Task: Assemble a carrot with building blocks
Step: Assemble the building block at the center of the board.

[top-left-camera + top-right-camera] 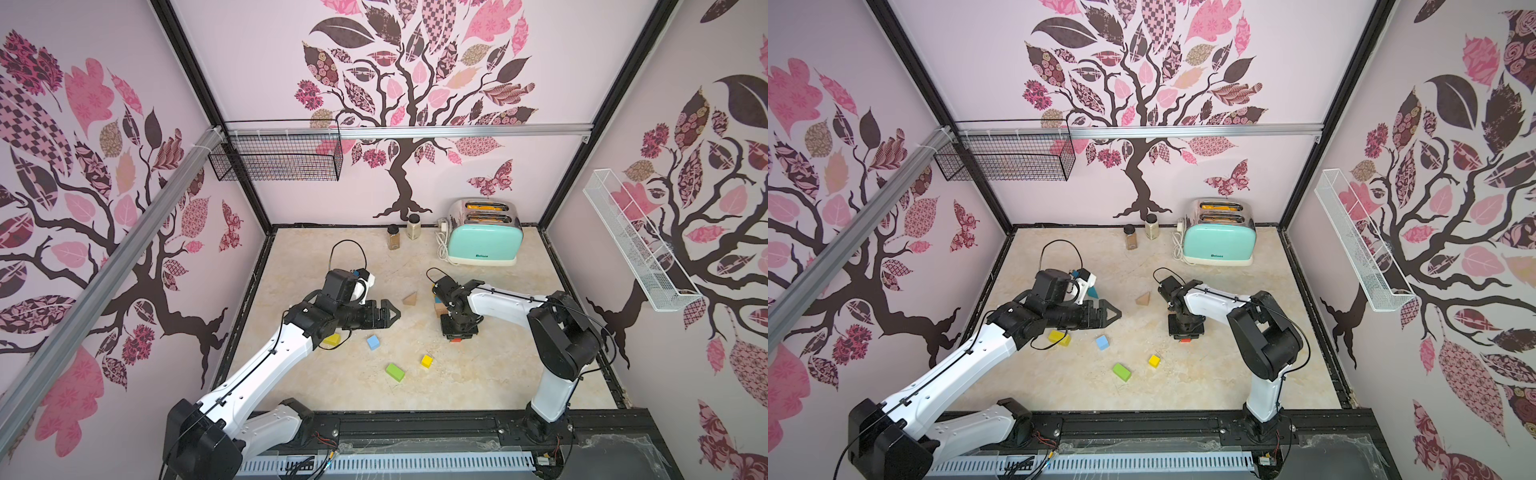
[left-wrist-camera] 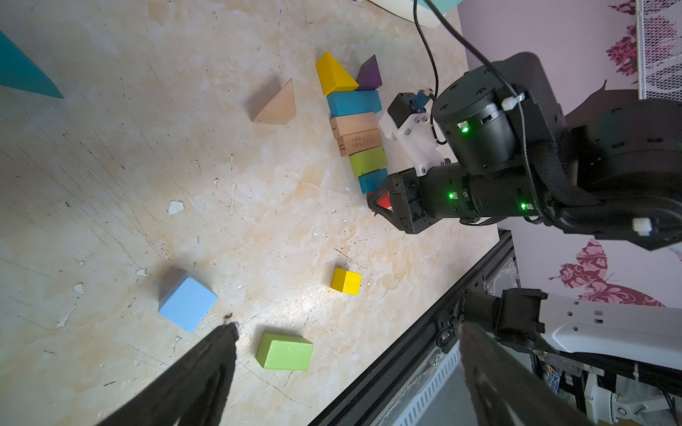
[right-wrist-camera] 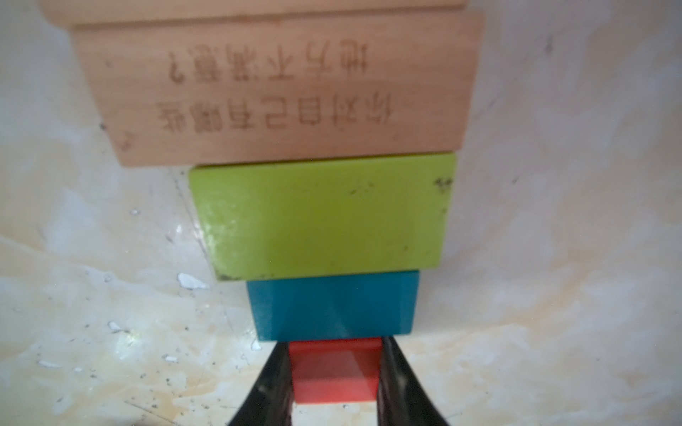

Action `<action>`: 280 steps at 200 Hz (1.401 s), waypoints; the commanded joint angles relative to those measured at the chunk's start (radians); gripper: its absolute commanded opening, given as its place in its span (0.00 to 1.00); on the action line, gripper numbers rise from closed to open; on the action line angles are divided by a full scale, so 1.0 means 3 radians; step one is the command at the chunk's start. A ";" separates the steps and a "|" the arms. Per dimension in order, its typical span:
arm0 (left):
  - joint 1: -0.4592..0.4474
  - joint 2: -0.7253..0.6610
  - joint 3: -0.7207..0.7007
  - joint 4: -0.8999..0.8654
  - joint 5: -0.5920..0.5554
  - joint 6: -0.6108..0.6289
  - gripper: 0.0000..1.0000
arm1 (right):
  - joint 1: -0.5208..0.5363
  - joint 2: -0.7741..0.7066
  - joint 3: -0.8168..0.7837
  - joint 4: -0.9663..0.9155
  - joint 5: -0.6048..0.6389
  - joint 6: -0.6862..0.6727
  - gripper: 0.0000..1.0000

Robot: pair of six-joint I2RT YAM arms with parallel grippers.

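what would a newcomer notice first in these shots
A line of coloured blocks lies flat on the table, running from a yellow wedge down to a red block gripped by the right tool. A mint toaster stands by the back wall. A loose green brick and light blue block lie nearer the front.

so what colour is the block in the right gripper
Red; the block shows best in the right wrist view.
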 commanded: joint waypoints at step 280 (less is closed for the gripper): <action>-0.0008 0.0216 0.0095 0.0190 0.0061 0.0079 0.98 | 0.0029 0.0057 -0.0057 0.0109 0.0047 0.0072 0.45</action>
